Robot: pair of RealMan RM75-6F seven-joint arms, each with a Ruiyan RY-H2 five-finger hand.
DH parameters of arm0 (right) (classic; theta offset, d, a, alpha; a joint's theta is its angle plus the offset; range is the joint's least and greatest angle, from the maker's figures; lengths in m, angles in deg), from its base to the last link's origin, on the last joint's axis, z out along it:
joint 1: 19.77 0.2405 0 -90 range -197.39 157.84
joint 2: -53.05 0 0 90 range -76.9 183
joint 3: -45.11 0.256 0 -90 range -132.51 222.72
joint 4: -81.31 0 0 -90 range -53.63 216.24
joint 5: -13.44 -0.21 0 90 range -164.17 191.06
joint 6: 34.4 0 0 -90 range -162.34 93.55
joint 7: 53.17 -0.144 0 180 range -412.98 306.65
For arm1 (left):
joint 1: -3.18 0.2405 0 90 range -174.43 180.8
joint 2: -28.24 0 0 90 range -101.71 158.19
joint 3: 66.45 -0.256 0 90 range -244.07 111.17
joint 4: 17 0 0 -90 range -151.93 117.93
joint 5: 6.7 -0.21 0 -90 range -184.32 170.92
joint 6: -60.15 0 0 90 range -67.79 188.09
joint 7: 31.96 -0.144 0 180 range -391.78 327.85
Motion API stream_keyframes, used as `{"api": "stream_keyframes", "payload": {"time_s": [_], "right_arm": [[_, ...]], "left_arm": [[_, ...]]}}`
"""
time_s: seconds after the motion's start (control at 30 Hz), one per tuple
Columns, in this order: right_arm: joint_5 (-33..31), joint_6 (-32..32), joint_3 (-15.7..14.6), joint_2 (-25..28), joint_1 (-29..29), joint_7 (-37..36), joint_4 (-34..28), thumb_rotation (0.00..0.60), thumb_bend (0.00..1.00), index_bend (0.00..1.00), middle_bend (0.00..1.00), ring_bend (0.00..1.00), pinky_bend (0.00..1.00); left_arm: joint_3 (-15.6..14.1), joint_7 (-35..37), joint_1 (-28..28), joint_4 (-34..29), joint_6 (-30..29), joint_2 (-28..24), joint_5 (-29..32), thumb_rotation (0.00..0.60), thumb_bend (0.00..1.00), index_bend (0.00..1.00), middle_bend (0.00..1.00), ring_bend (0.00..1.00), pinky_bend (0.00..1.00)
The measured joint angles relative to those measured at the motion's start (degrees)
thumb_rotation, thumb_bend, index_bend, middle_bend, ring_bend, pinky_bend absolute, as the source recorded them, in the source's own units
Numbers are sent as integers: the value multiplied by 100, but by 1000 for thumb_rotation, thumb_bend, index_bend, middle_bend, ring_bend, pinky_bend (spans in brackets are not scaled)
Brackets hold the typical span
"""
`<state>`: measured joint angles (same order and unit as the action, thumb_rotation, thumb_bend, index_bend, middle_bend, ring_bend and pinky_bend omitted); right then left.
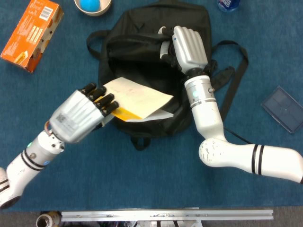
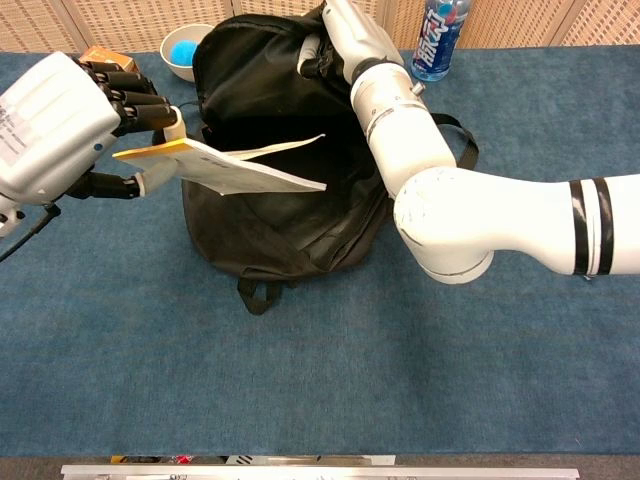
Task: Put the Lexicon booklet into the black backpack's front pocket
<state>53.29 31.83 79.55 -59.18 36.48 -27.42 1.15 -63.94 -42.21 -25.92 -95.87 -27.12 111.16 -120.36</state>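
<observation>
Blue-carpeted table (image 1: 142,179), spread under everything. On it, toward the far middle, black backpack (image 1: 128,52), lying flat with straps trailing to either side and a loop at the near edge; front pocket (image 2: 260,110) pulled wide, its upper flap lifted away from the body of the bag. Right hand (image 1: 189,45), fingers curled over and gripping that raised flap edge at the far side of the opening, white forearm running back toward the near right. Left hand (image 1: 83,113), reaching in from the near left, dark fingers (image 1: 102,97) pressed on top of the Lexicon booklet (image 1: 137,97) with the thumb beneath, pinching its near-left end. Booklet pale on top with a yellow-orange edge by the hand, held roughly level and clear of the table, its free corner poking over the open pocket mouth, not yet inside as far as can be told. At far left, orange box (image 1: 32,33), lying at a slant. At right, well apart from the bag, dark flat case (image 1: 283,109). Beyond the bag at far left, white bowl (image 2: 185,62) with a blue ball (image 2: 183,50) inside. At far right, blue-labelled bottle (image 2: 436,40), upright.
</observation>
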Motion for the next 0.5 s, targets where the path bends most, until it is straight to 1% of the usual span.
{"api": "stream_keyframes", "payload": {"time_s": [0.33,0.5], "right_arm": [[-298,-2,199,-16,119,-175,-15,600,865,705,620,628,782],[-456,-36,298,-17,185,-274,-42,600,865,705,620,631,782]], "left_arm": [[218,-24,-371,213,274,525,187,600,363,680,612,497,565],[264,-80,-501,371,405,791,298,600,361,680,611,497,559]]}}
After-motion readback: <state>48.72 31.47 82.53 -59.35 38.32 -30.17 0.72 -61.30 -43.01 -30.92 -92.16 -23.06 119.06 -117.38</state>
